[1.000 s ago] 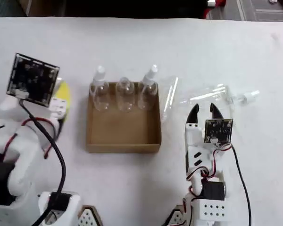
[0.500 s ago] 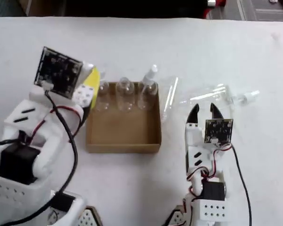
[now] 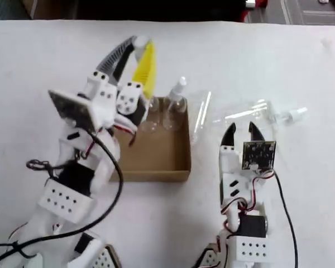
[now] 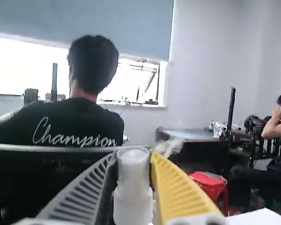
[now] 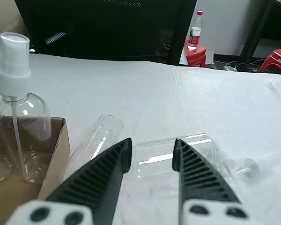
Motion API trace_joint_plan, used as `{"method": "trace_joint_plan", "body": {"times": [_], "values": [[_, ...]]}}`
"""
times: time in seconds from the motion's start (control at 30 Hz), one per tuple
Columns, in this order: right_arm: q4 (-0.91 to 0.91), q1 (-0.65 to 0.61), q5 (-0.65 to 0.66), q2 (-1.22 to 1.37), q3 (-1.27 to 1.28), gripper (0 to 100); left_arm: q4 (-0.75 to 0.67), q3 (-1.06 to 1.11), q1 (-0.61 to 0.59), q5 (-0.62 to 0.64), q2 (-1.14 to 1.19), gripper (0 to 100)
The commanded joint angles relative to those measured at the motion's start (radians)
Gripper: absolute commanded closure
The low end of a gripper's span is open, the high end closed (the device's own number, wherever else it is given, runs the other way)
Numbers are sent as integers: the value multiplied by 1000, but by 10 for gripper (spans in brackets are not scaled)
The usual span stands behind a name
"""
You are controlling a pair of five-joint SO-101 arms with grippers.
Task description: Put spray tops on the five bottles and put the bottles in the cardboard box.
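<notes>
Setting: white-covered desk (image 3: pixel 268 56) in an office, black chairs behind it, my two arms side by side at its near edge.
Left end effector (image 3: pixel 138 43): raised high over the far-left corner of the cardboard box (image 3: pixel 156 162), fingers pinching a white spray top (image 4: pixel 131 197) just under its head. I cannot tell whether a bottle hangs below it.
Right end effector (image 3: pixel 242 131): resting low on the desk just right of the box, fingers spread and holding nothing, aimed at the farther lying bottle (image 5: pixel 178 152).
In the box: a topped bottle (image 3: pixel 178 103) stands upright against the far wall. Beside it stands a second bottle (image 3: pixel 151 114), on which I can make out no top. My left arm covers that end of the box, so the count inside is uncertain.
Outside the box: a nearer lying bottle (image 3: pixel 200 117) rests on its side just beside the box's right wall. The farther lying bottle lies beyond it, just ahead of my right fingertips. Neither shows a top fitted. A loose spray top (image 3: pixel 293 115) lies on the desk near the farther one.
Progress, as I judge it: under way, not near the end. At least one bottle looks finished and boxed.
Left to do, as I judge it: seat the top in my left grip, cap and box the two lying bottles, confirm all five stand inside.
</notes>
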Motion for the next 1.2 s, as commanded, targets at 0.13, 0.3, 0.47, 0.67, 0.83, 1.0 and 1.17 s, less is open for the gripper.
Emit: {"method": "trace_joint_plan", "body": {"times": [0.13,0.3,0.47,0.67,0.83,1.0,1.17], "values": [[-22,-5,15,8,11,872,-95,-89,-67,140,203,978],[-22,-4,15,8,11,872,-77,-112,-82,212,222,978],[-22,-4,15,8,11,872,-18,-114,-87,210,222,978],[-22,-4,15,8,11,872,-20,-112,-87,210,228,978],[-22,-4,15,8,11,872,-18,-112,-111,210,229,978],[-22,-4,15,8,11,872,-18,-100,-128,215,229,978],[-22,-4,15,8,11,872,-23,-77,-111,213,229,978]]}}
